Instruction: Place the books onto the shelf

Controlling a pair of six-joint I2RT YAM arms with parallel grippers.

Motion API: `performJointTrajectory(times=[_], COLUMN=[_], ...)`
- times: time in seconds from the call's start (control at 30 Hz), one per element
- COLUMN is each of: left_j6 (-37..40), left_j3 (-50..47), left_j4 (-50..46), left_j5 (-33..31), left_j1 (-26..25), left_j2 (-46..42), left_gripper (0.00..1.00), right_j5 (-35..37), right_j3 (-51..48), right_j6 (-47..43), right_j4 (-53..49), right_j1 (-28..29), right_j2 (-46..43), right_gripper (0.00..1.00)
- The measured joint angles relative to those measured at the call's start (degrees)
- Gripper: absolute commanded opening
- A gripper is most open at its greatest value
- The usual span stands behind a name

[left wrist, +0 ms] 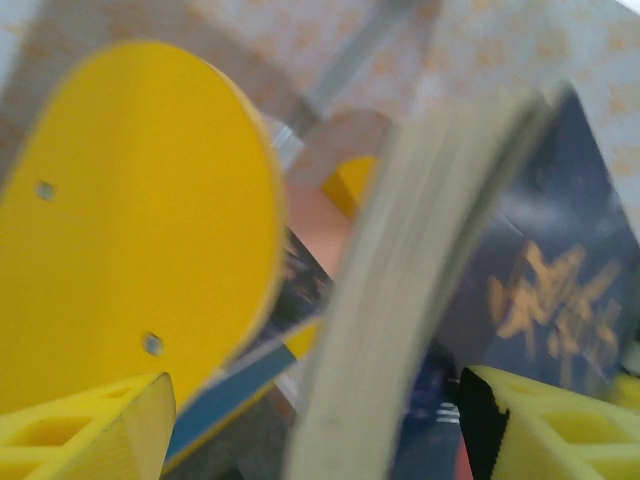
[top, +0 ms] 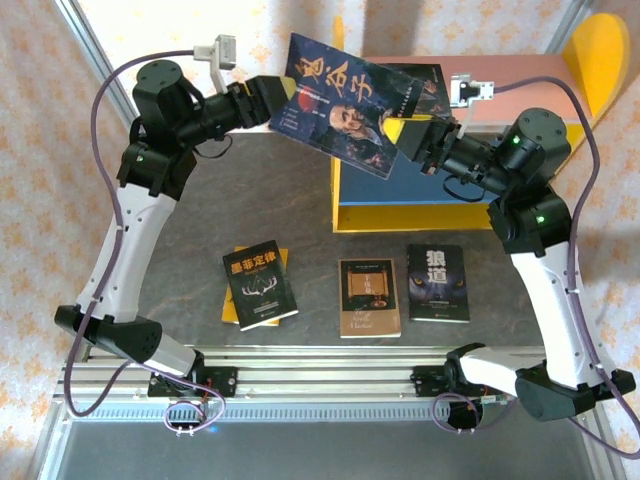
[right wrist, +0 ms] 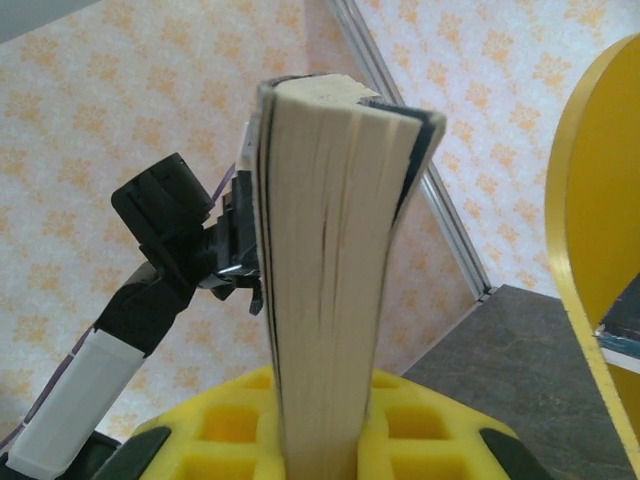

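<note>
The dark book with portraits hangs tilted in the air in front of the shelf. My right gripper is shut on its right edge; the page block stands clamped between the yellow fingers of that gripper. My left gripper is at the book's left edge and stands open, with its fingers on either side of the pages and a gap on both sides. On the table lie the black book with a yellow title on top of the yellow book, the brown book and the wolf book.
The shelf's pink board and blue board are behind and under the held book. Another dark cover lies on the pink board. A yellow side panel is close to the left gripper. Metal frame posts stand at the back.
</note>
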Motion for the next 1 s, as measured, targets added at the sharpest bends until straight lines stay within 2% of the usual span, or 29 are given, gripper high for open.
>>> performJointTrajectory(times=[0.4, 0.57, 0.63, 0.8, 0.83, 0.97, 1.0], left_j6=[1.7, 1.7, 1.6, 1.3, 1.3, 1.2, 1.5], left_j3=[-3.0, -3.2, -3.2, -3.7, -3.8, -3.9, -4.0], left_j4=[1.4, 2.2, 2.2, 2.3, 2.4, 3.3, 3.7], left_j5=[7.2, 9.1, 9.5, 10.3, 10.4, 11.3, 11.5], left_j1=[0.2, 0.2, 0.3, 0.9, 0.9, 0.9, 0.9], left_j2=[-4.1, -4.1, -4.1, -4.3, -4.3, -4.8, -5.1], left_gripper=[0.75, 0.70, 0.62, 0.34, 0.30, 0.04, 0.00], right_j5=[-2.7, -5.0, -5.7, -6.2, -6.2, -5.9, -5.7], right_j3=[0.9, 1.9, 2.0, 3.3, 3.7, 4.8, 4.9], right_j6=[0.0, -0.3, -0.3, -1.4, -1.6, -2.1, -2.2], right_j4=[-1.1, -1.2, -1.2, -2.9, -3.3, -5.3, -5.8], right_j1=[0.0, 0.0, 0.0, 0.0, 0.0, 0.0, 0.0], right_j2=[1.8, 3.5, 4.0, 4.5, 4.5, 4.5, 4.6], right_gripper=[0.00, 0.00, 0.00, 0.02, 0.03, 0.09, 0.10])
